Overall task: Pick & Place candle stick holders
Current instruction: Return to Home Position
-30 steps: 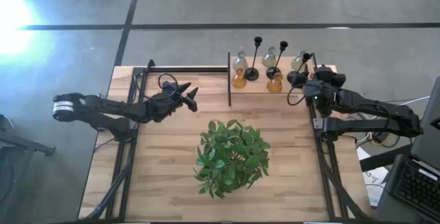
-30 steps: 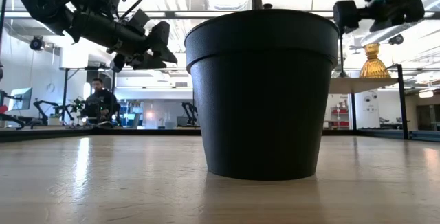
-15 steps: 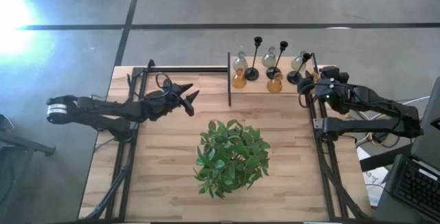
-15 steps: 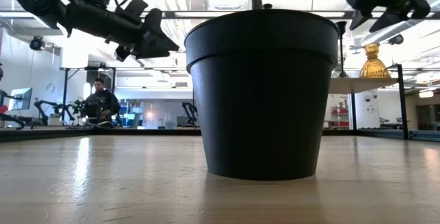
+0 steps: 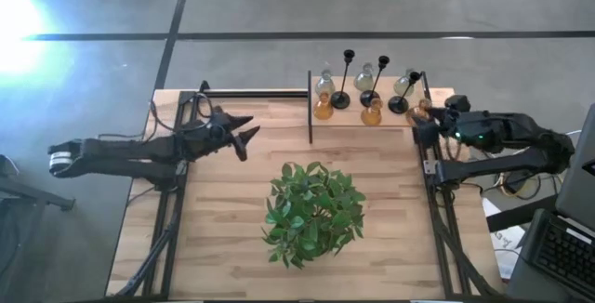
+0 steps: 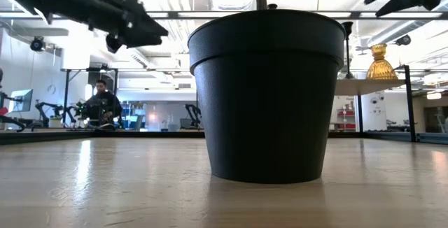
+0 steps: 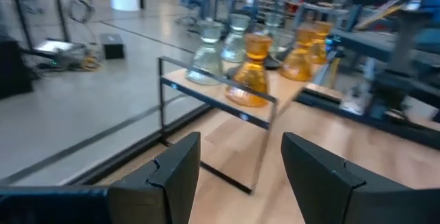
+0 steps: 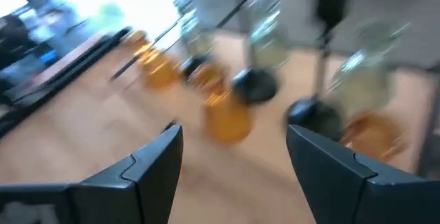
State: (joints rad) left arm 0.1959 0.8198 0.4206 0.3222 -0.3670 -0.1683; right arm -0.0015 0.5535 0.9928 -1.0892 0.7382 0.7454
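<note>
Potted plant (image 5: pixel 311 212) sits mid-table, nearest. Left gripper (image 5: pixel 249 136) hovers beyond it over the table's left half, fingers apart, empty. Right gripper (image 5: pixel 420 125) is raised at the right end of the shelf (image 5: pixel 347 117), fingers apart, empty. Candle stick holders all stand on that far-edge shelf: amber glass holders (image 5: pixel 372 112) in front, black stemmed holders (image 5: pixel 341 100) in the middle, clear glass holders (image 5: pixel 364 78) behind.

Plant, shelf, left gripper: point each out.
plant (image 5: pixel 311 212), high view, middle of the leaves.
shelf (image 6: pixel 364 87), low view, edge of its board.
left gripper (image 7: pixel 240 141), left wrist view, midway between its open jaws.
</note>
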